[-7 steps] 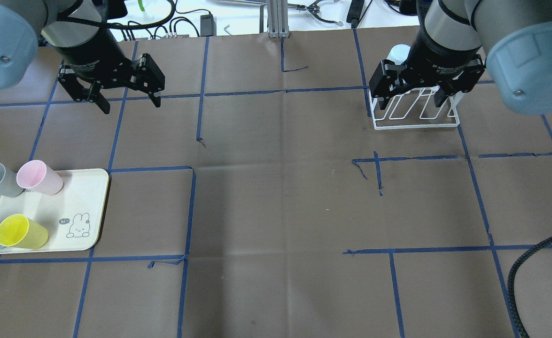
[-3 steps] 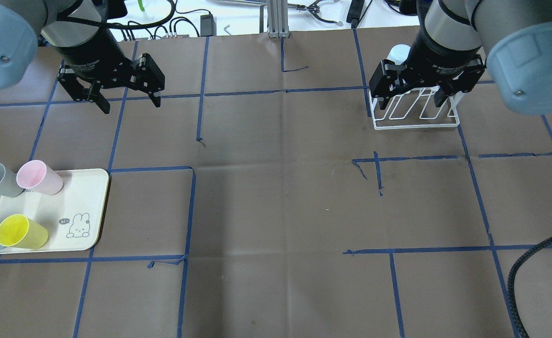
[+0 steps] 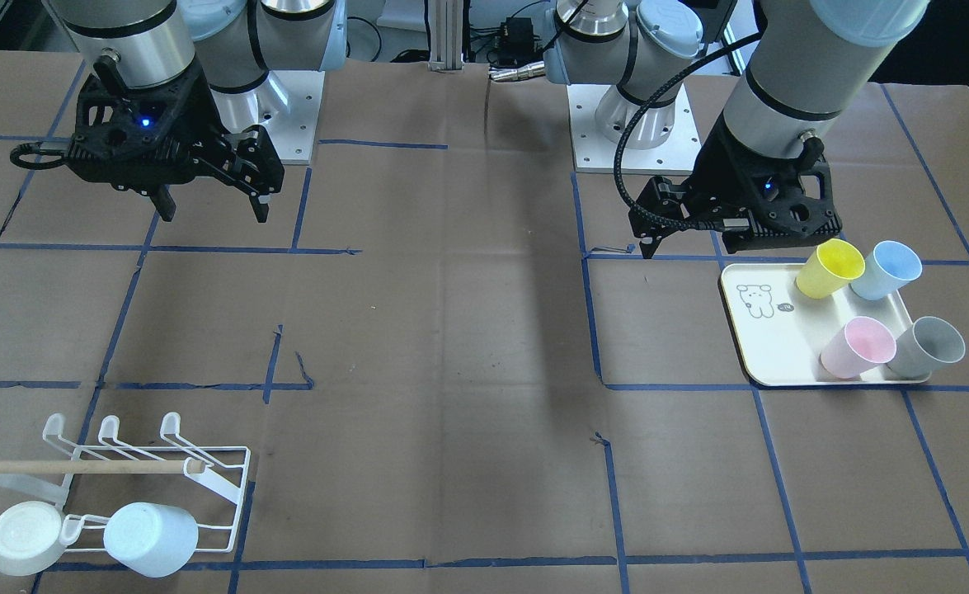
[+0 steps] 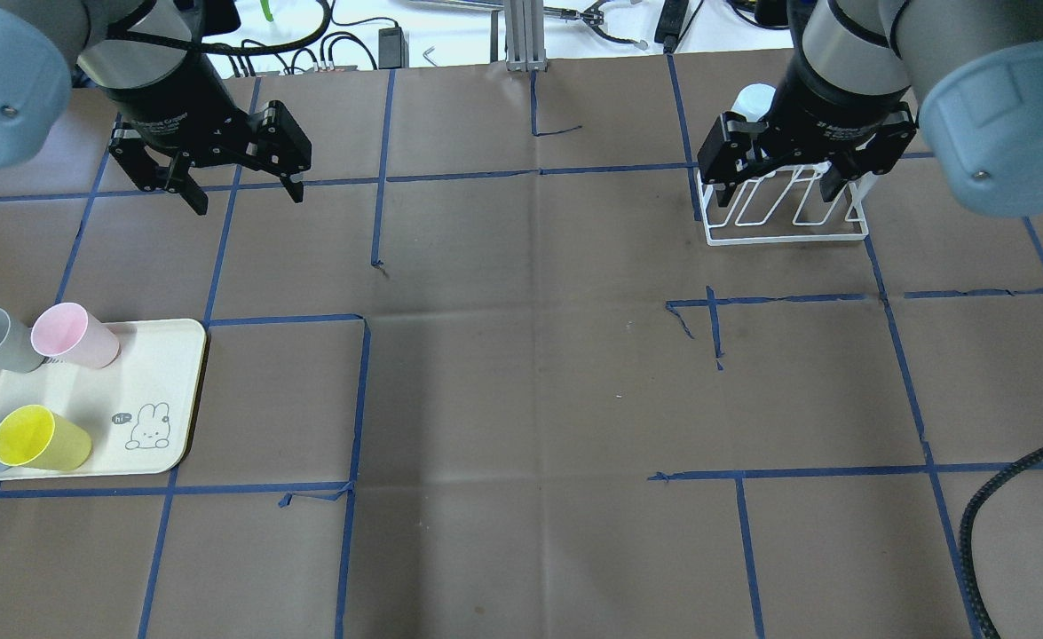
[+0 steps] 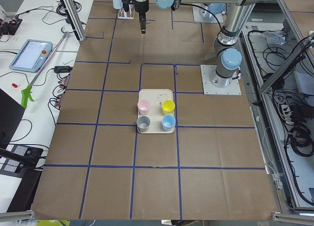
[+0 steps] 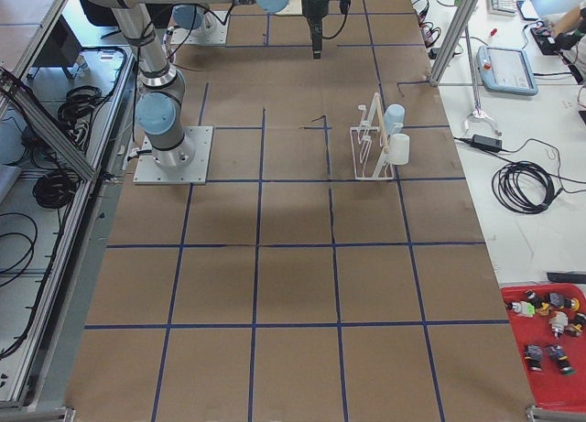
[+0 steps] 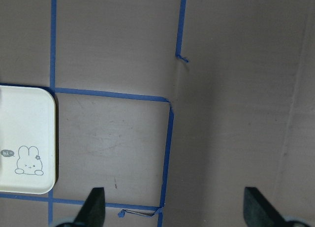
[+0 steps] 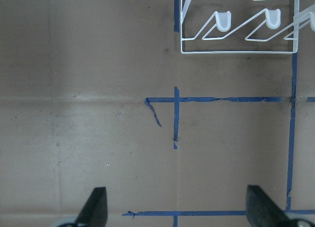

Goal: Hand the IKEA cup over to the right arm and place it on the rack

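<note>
Hovering empty: left end effector (image 4: pixel 246 197) sits upper left in the overhead view, fingers spread wide, nothing between them. Right end effector (image 3: pixel 214 213) is the same, fingers apart, nothing held, upper left in the front-facing view. Overhead it overlaps the rack (image 3: pixel 169 424); the front-facing view shows it well clear, with the rack at lower left on the bench (image 3: pixel 451 330).

No cup is in either end effector. Four stand mouth-up on the cream tray (image 3: pixel 769 346), right side of the front-facing view: yellow cup (image 3: pixel 829 271) and blue cup (image 3: pixel 884 270) in the upper pair, pink cup (image 3: pixel 857 346) and grey cup (image 3: pixel 929 346) in the lower pair.

The rack's lower row carries a white cup (image 3: pixel 24 538) at its left end and a pale blue cup (image 3: pixel 152 539) beside it. The wooden dowel (image 3: pixel 80 467) lies across the rack above them.
</note>
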